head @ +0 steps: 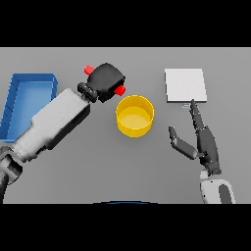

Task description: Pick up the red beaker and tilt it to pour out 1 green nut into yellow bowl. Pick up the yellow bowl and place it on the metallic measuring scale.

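Note:
My left hand [107, 80] is shut on the red beaker [89, 70], lifted just left of and behind the yellow bowl [134, 115]. The hand hides most of the beaker; red ends show at its upper left and at its lower right, near the bowl's rim. The beaker lies tilted toward the bowl. No green nut is visible in the bowl or elsewhere. The metallic measuring scale [185, 85] is a pale square plate at the back right. My right hand [203, 142] rests open on the table right of the bowl, fingertips close to the scale's front edge.
A blue tray [29, 83] stands at the left edge, partly behind my left forearm.

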